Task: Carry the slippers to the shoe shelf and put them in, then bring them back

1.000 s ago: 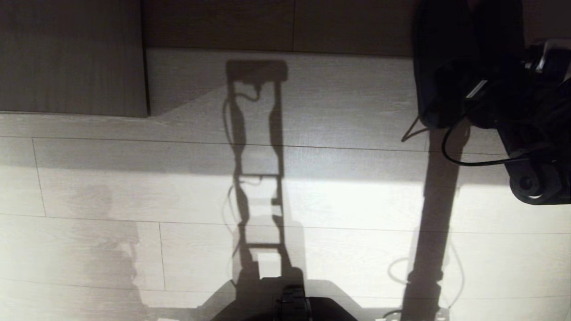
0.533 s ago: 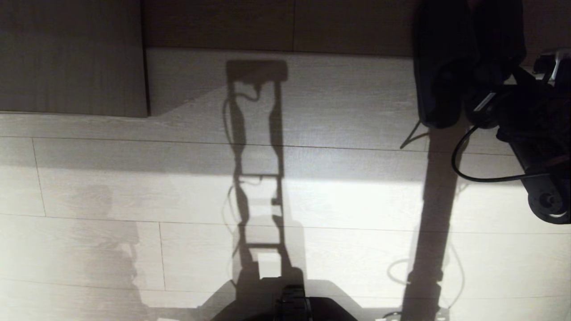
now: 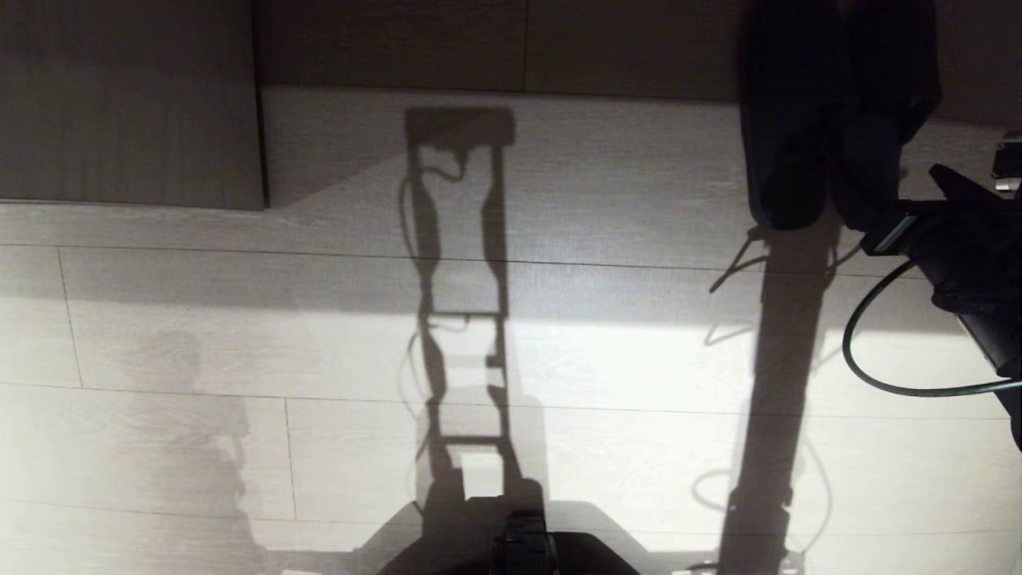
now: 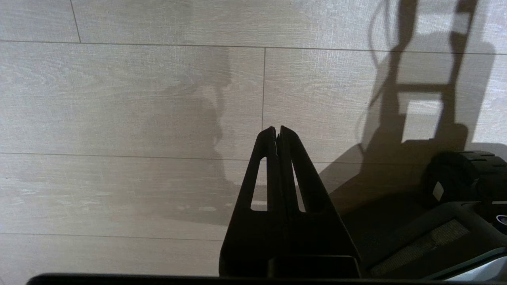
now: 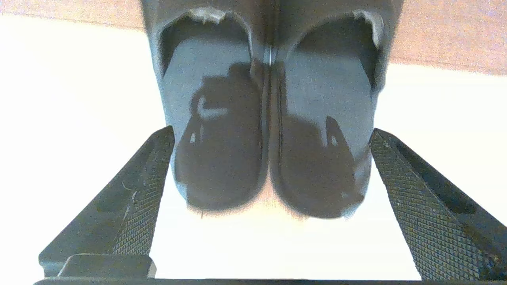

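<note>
The slippers point(image 3: 830, 120) are a dark pair lying side by side on the pale plank floor, at the far right, toes toward the darker strip at the far edge. In the right wrist view their heels point(image 5: 222, 158) point at me. My right gripper point(image 5: 272, 130) is open, one textured finger point(image 5: 138, 198) on each side of the heels, and I see no contact. In the head view the right arm point(image 3: 966, 263) reaches in from the right edge. My left gripper point(image 4: 276, 128) is shut and empty, hanging over bare floor.
A dark upright shelf panel point(image 3: 128, 104) stands at the far left. Pale plank floor point(image 3: 239, 359) lies in front, crossed by my own shadow. My base point(image 3: 527, 551) shows at the near edge. A cable loop point(image 3: 894, 383) hangs from the right arm.
My right arm has drawn back from the slippers toward the near right edge of the head view. The slippers stay where they were on the floor.
</note>
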You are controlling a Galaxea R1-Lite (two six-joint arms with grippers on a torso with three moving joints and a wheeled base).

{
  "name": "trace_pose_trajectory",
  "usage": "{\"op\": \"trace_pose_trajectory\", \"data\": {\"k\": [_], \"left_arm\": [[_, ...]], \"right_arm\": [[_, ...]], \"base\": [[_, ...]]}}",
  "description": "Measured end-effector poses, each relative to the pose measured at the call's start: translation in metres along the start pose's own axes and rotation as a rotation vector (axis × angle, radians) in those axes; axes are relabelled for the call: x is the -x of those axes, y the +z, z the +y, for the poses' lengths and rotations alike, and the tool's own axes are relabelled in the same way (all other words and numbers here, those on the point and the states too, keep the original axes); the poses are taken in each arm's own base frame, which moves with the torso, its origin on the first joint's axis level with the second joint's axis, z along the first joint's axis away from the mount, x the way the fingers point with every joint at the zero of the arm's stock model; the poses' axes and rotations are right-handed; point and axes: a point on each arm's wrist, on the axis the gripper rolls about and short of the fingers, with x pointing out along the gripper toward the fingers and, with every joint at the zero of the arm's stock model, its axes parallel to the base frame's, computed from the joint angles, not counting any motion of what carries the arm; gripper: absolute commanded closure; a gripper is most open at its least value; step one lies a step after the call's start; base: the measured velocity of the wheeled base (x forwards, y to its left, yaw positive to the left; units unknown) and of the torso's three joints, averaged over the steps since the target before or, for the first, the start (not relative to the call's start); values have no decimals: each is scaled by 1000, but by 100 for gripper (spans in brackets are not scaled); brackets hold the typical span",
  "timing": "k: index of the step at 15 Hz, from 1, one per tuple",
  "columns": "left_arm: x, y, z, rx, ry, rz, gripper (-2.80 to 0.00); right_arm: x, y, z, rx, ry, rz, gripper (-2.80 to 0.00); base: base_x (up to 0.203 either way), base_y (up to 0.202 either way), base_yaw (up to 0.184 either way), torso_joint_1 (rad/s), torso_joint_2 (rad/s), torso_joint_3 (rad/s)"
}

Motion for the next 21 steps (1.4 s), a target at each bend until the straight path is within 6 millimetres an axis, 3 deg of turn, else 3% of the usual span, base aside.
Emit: {"op": "trace_pose_trajectory", "data": {"k": [3, 4, 10, 17, 21], "left_arm": [[0, 0, 0, 0, 0, 0, 0], [0, 0, 0, 0, 0, 0, 0], [0, 0, 0, 0, 1, 0, 0], [0, 0, 0, 0, 0, 0, 0], [0, 0, 0, 0, 0, 0, 0]], "right_arm": [[32, 8, -1, 2, 1, 25, -280], [40, 10, -1, 6, 2, 33, 0], [91, 8, 0, 43, 13, 157, 0], [193, 10, -1, 82, 6, 263, 0], [240, 10, -1, 90, 12, 285, 0]], "base": [[0, 0, 0, 0, 0, 0], [0, 0, 0, 0, 0, 0], [0, 0, 0, 0, 0, 0], [0, 0, 0, 0, 0, 0], [0, 0, 0, 0, 0, 0]]}}
